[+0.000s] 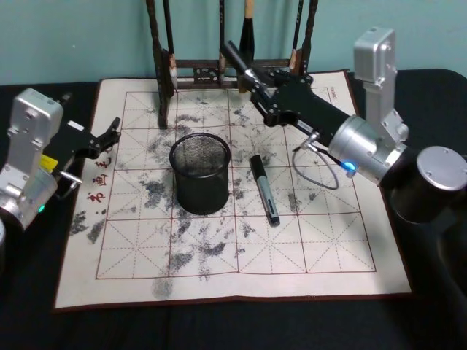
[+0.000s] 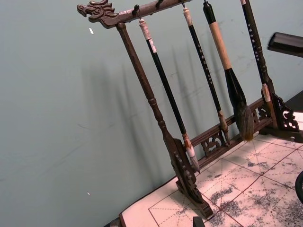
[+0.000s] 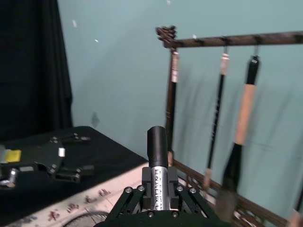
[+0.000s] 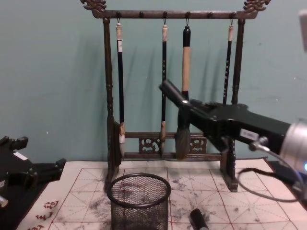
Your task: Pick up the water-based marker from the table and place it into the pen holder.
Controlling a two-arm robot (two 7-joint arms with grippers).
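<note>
Although the right gripper (image 1: 257,80) hangs in the upper middle of the head view, clear of the mat, I can see that it is clamped on a marker (image 3: 157,163). In the right wrist view its fingers (image 3: 146,176) press against the silver barrel, and the black cap sticks out past them. The barrel's back end is hidden inside the gripper body. In the chest view this marker slants up and to the left, crossing in front of the hanging brushes (image 4: 185,52) on the brush rack (image 4: 108,96). I cannot tell whether it touches any of them.

The pen holder (image 1: 200,173) stands upright just left of centre on the felt mat (image 1: 328,255), which lies on the dark worktop (image 1: 219,328). The bottom edge of the chest view cuts off its base. A second marker (image 1: 264,189) lies flat on the mat just right of the holder, apart from it. In the chest view its cap end pokes in at the bottom edge and the rest is cut off.

The left gripper (image 1: 114,133) sits at the left edge of the mat, fingers apart, holding nothing.
</note>
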